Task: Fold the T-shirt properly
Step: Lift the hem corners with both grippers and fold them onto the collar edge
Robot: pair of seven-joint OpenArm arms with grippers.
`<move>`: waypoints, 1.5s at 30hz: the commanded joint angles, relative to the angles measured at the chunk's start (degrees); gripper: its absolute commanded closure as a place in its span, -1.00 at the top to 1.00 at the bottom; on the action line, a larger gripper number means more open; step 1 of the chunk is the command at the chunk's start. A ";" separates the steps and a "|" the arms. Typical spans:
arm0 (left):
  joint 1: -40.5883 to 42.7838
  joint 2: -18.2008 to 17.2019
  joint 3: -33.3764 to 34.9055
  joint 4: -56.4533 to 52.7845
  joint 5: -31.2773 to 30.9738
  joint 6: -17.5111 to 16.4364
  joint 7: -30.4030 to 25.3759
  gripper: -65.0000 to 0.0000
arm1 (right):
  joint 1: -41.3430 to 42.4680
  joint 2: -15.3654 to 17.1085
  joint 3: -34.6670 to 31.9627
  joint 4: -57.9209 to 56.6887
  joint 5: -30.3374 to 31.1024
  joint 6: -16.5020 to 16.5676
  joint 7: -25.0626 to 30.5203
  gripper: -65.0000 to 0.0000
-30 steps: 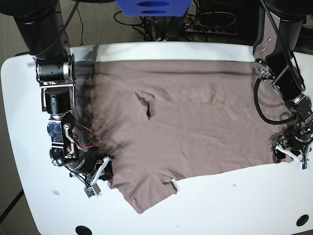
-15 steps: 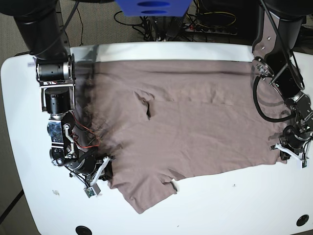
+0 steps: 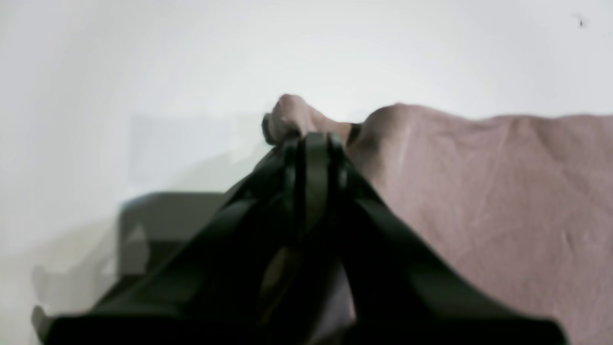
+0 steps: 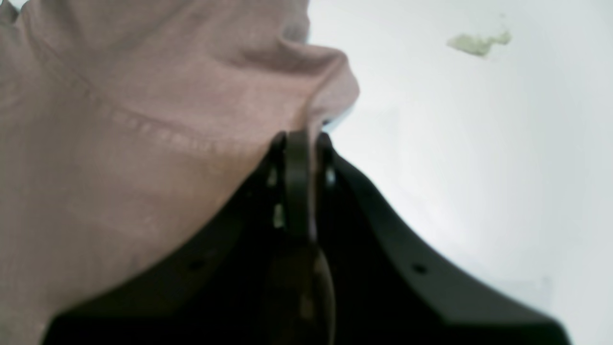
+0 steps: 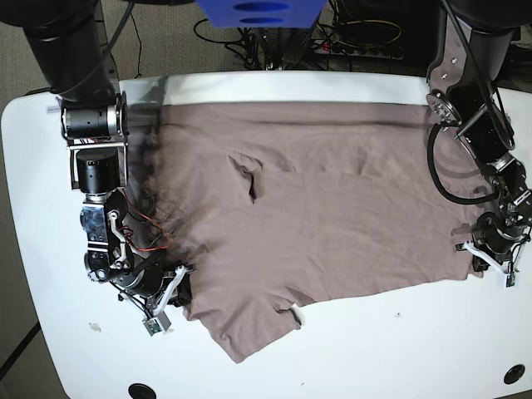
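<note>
The T-shirt (image 5: pixel 324 216) lies spread across the middle of the white table (image 5: pixel 33 166) in the base view, reaching from the left arm's side at the right of the frame to the right arm's side at the left. It is flat but wrinkled, with a small raised crease left of centre and a sleeve hanging toward the lower left. One fold shows already: the far side is doubled over onto the body, so by the look of it the task is under way, with the near side still to be folded.

The left gripper (image 3: pixel 311 139) sits at the middle of the left wrist view, its jaws pressed together on a pinch of taupe cloth that bunches up just above the tips; in the base view it is at the shirt's edge at the right (image 5: pixel 490 253). The right gripper (image 4: pixel 299 139) is likewise closed, with the shirt's hemmed edge caught between the jaws and bulging above them; in the base view it is at the lower left corner of the cloth (image 5: pixel 170 299). Both corners seem ready to be lifted.

No brand, label or readable writing shows on the shirt or the table.
</note>
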 commanded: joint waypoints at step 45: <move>9.29 0.17 5.26 34.95 1.67 -0.44 26.34 -0.91 | -22.76 7.09 20.34 62.00 -0.38 0.17 -36.00 -1.00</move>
